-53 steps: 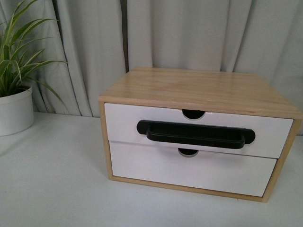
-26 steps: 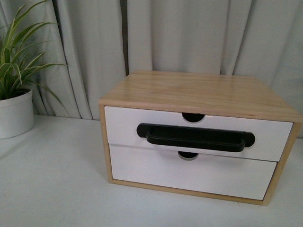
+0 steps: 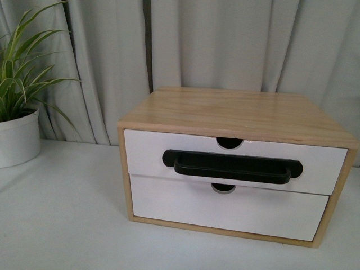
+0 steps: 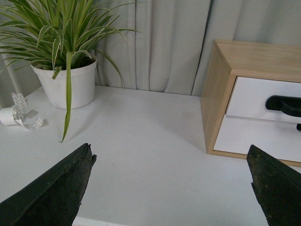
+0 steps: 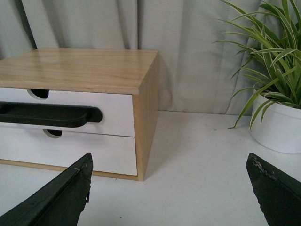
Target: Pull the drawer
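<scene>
A light wooden cabinet (image 3: 236, 109) stands on the white table and holds two white drawers. The upper drawer (image 3: 143, 149) has a long black bar handle (image 3: 232, 166) and a half-round notch (image 3: 229, 142) in its top edge; it sits flush and closed. Neither gripper shows in the front view. My left gripper (image 4: 169, 149) is open over bare table, left of the cabinet (image 4: 214, 94), with the handle's end (image 4: 284, 104) further on. The right gripper (image 5: 169, 159) is open off the cabinet's right corner (image 5: 143, 136), and the handle (image 5: 47, 114) lies well to one side of it.
A plain lower drawer front (image 3: 225, 211) lies under the handled one. A spider plant in a white pot (image 3: 17, 138) stands left of the cabinet; another pot (image 5: 277, 125) stands to its right. Curled tape (image 4: 14, 115) lies by the left pot (image 4: 70, 84). Grey curtains (image 3: 225, 39) hang behind.
The cabinet and the plant pot sit slightly lower in the front view than before. The drawer has stayed shut and no gripper has come into that view.
</scene>
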